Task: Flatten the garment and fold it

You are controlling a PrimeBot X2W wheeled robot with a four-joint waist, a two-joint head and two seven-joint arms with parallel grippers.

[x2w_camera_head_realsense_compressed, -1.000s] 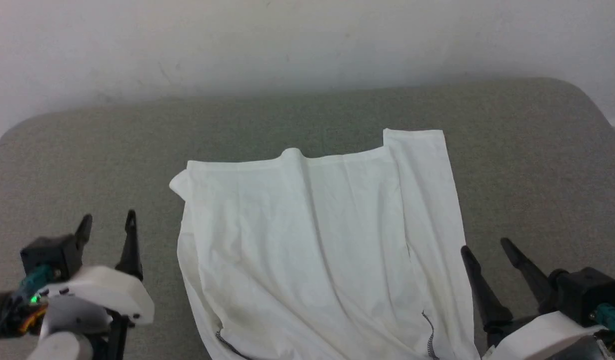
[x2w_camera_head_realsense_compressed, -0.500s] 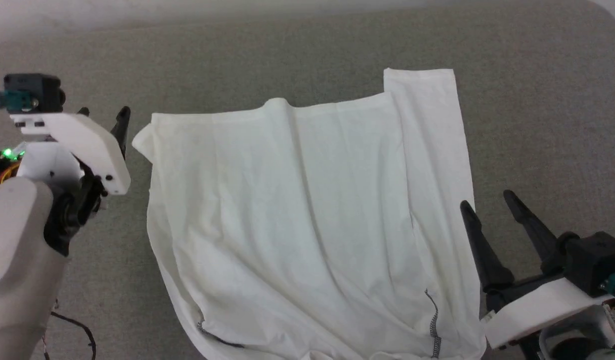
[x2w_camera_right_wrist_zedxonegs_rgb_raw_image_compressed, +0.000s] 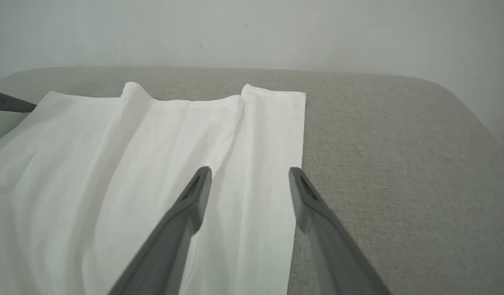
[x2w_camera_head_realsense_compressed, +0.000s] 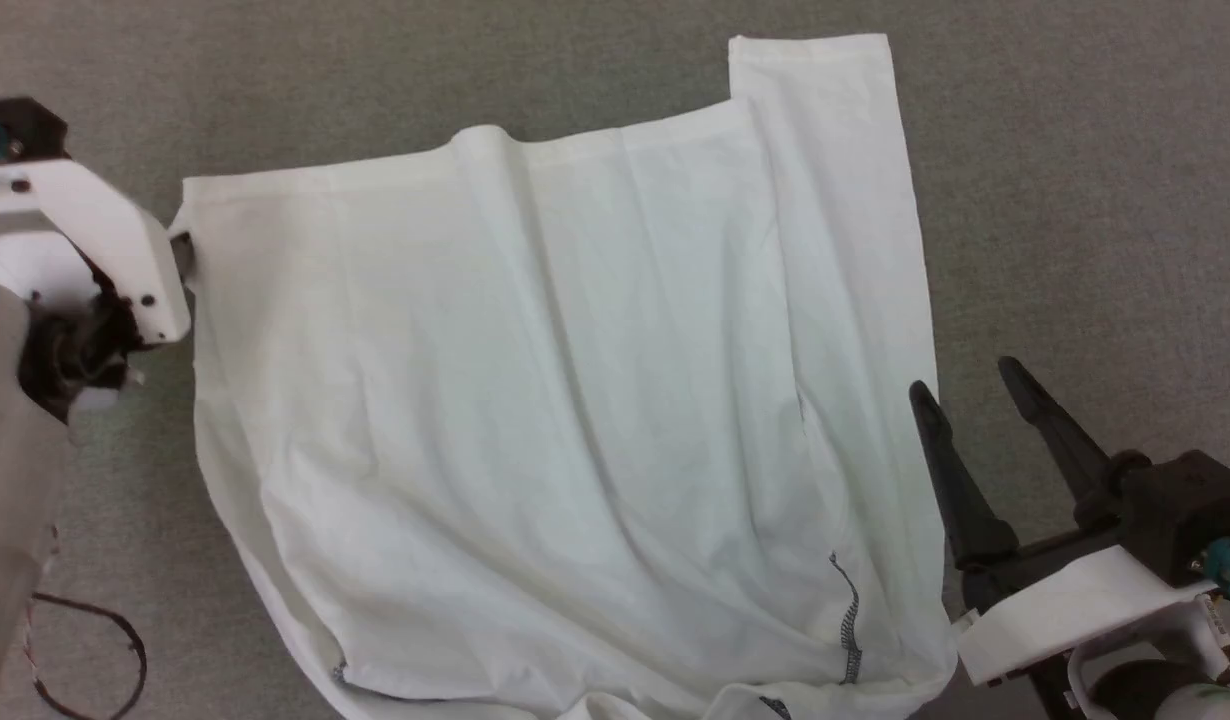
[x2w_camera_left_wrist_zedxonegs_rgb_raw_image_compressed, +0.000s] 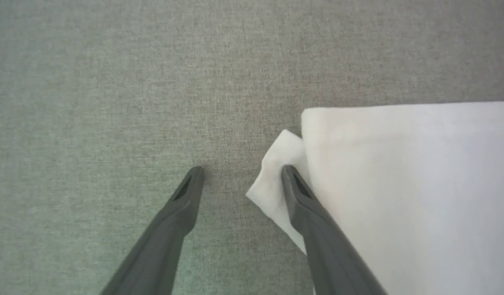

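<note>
Left claw (x2w_camera_left_wrist_zedxonegs_rgb_raw_image_compressed: 242, 170) reached the garment (x2w_camera_head_realsense_compressed: 575, 400); thin, creased cloth.

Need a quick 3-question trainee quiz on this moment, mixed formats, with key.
1. True or false: the left gripper is shut on the garment.
2. The grey zigzag stitching lies nearest: A) the right gripper; B) the left gripper; C) the garment's far edge.
3. Fill in: the right gripper's jaws stand ____.
Key: 1 false, its fingers are apart at a corner of the cloth; 2 A; 3 open.
</note>
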